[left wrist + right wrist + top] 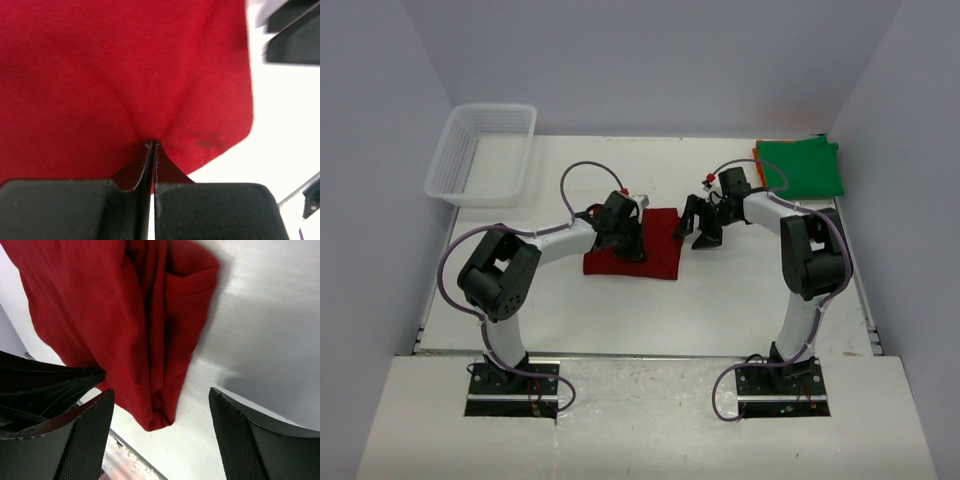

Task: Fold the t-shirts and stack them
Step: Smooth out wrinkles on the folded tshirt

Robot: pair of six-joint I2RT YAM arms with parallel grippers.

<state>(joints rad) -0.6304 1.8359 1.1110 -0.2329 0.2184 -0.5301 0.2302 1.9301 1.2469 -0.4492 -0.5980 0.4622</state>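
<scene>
The dark red t-shirt (642, 252) lies folded in the middle of the table. My left gripper (620, 235) sits over its left part and is shut on a pinch of its cloth (152, 145); the red cloth (120, 75) fills the left wrist view. My right gripper (698, 228) is open just off the shirt's right edge, holding nothing. In the right wrist view a folded corner of the red shirt (155, 360) lies between my open fingers (82, 440). A folded bright green t-shirt (802, 166) lies at the back right on an orange one (759, 156), of which only an edge shows.
A white mesh basket (482, 152) stands at the back left. Grey walls close in the table on three sides. The table's front edge (640, 352) runs just ahead of the arm bases.
</scene>
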